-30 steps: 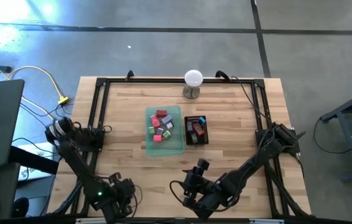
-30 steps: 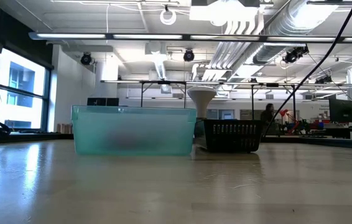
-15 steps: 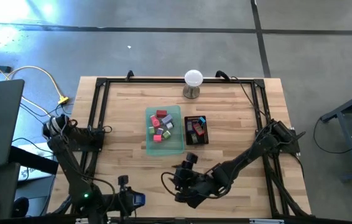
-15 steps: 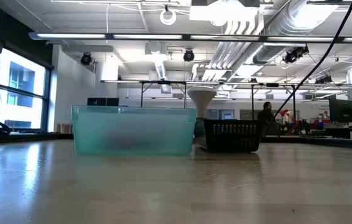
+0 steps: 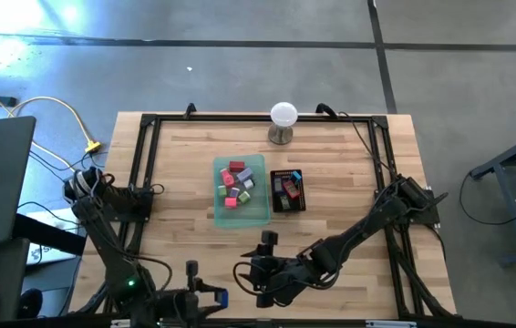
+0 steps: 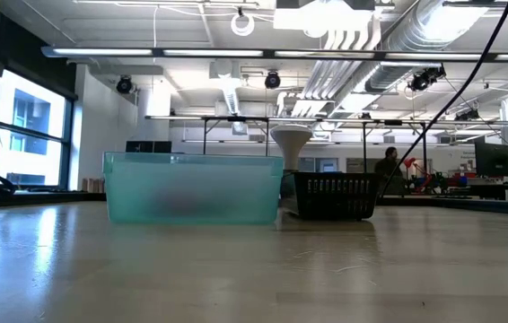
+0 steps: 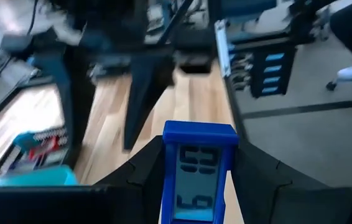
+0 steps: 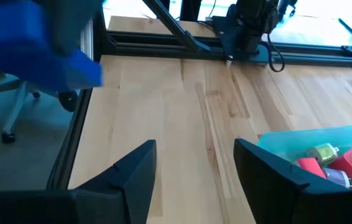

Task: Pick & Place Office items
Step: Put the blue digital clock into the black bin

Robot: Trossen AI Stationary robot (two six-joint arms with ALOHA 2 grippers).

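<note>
A: What is the left claw carrying?

B: It is gripping a blue office item with a small display, clamped between its fingers at the near edge of the tabletop.

A: And the right claw?

B: It is hanging just beside the left one with its fingers spread and nothing between them. The other office items are lying in the green tray and the black mesh tray, well apart from both.

A: How should this go?

B: Probably by carrying the blue piece to the right claw, letting that claw grip it, then releasing with the left.
</note>
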